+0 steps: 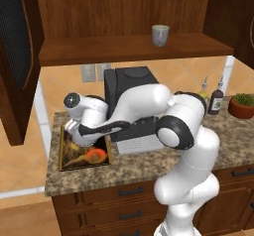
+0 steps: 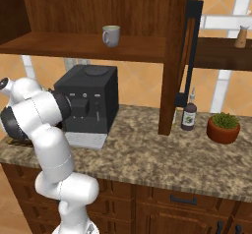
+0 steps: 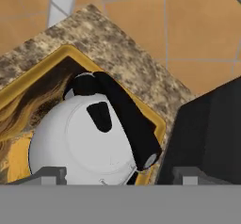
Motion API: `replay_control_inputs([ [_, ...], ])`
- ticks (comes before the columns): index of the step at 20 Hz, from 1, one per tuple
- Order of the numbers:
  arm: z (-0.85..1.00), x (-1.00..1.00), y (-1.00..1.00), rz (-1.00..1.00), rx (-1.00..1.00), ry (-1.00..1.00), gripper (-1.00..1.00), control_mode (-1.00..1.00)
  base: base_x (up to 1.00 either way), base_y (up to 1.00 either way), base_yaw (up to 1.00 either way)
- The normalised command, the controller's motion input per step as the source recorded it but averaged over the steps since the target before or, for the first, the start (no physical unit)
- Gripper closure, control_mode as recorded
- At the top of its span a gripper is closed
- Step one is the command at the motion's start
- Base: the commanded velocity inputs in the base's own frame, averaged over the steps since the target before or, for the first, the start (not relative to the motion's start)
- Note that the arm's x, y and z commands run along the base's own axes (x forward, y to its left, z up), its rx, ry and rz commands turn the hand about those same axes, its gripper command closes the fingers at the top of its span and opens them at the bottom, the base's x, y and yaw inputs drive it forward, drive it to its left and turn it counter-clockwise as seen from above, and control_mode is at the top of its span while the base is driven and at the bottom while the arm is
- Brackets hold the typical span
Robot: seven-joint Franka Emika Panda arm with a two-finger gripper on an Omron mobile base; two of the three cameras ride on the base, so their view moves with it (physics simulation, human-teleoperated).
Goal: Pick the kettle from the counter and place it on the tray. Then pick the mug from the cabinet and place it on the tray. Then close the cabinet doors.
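The white kettle (image 3: 80,143) with its dark arched handle (image 3: 127,119) stands inside the gold-rimmed tray (image 3: 61,53), which lies on the granite counter (image 1: 149,163) at its left end. My gripper (image 3: 117,173) hovers just above the kettle, open, its fingertips (image 3: 47,175) spread wide on either side of the handle and clear of it. In the left base view my hand (image 1: 77,126) hangs low over the tray (image 1: 99,158). The grey mug (image 1: 160,34) (image 2: 111,35) sits on the cabinet shelf (image 1: 124,49). Both cabinet doors (image 1: 17,56) (image 2: 189,56) stand open.
A black coffee machine (image 1: 131,96) (image 2: 88,105) with a grey drip plate stands right beside the tray. Two bottles (image 1: 216,98) (image 2: 189,114) and a potted plant (image 1: 242,105) (image 2: 224,127) stand on the counter's right part.
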Motion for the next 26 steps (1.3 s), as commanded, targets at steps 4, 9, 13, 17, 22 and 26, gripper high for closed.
replay_control_inputs([
  [4,0.34,-0.09,0.00,-0.05,-0.01,-0.20,-1.00,-1.00,0.00,0.00,0.00],
  [9,0.45,-0.17,0.01,-0.08,-0.02,-0.18,-1.00,-1.00,0.00,0.00,0.00],
  [13,0.26,-0.67,0.00,-0.15,0.01,-0.07,-1.00,-1.00,0.00,0.00,0.00],
  [17,0.49,-0.66,-0.01,-0.17,0.08,-0.04,-1.00,-1.00,0.00,0.00,0.00],
  [22,0.68,-0.56,-0.28,-0.13,0.02,-0.10,-1.00,-1.00,0.00,0.00,0.00],
  [26,0.47,-0.51,-0.71,-0.09,0.02,-0.17,-1.00,-1.00,0.00,0.00,0.00],
])
